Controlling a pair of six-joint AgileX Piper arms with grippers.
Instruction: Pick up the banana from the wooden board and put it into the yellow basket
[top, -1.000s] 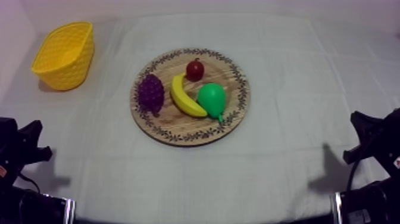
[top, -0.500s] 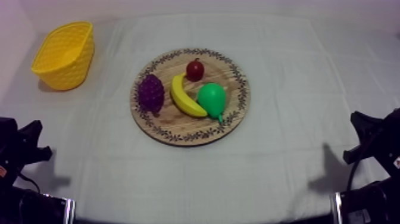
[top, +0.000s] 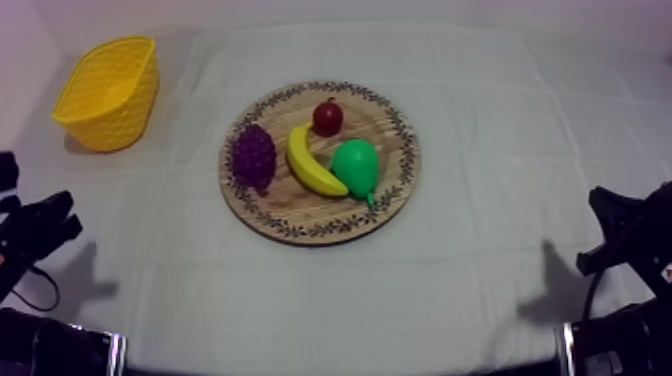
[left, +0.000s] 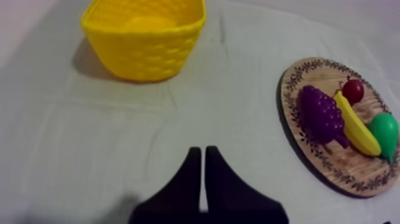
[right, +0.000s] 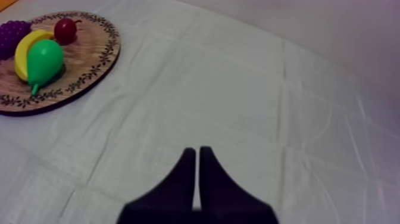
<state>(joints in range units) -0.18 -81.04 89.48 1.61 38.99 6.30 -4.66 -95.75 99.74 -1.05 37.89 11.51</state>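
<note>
Left gripper (left: 199, 149), fingers pressed together, holds nothing, the yellow basket (left: 144, 37) beyond it; right gripper (right: 197, 150) likewise closed and empty, well apart from the wooden board (top: 300, 228); the banana (top: 311, 160) lies on that board, between grapes (top: 254, 156) and pear (top: 356, 168).

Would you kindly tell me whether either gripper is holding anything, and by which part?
Nothing is held: the left gripper and right gripper are both shut empty, and the banana lies on the wooden board.
</note>
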